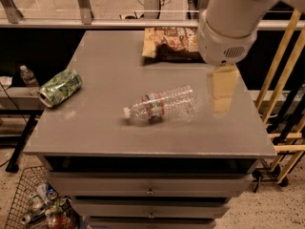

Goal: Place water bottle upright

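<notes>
The water bottle [162, 105] lies on its side near the middle of the grey table [105, 132]. It is clear ribbed plastic with a red, white and blue label band, and its white cap points left. My gripper [222, 104] hangs from the white arm [228, 27] over the table's right side. It is just right of the bottle's base, apart from it and holding nothing.
A green patterned can [59, 87] lies on its side at the table's left edge. A brown snack bag [171, 44] lies at the back. A small bottle [29, 78] stands off the table at left. A wire basket [33, 204] sits on the floor. A wooden rack [281, 80] stands at right.
</notes>
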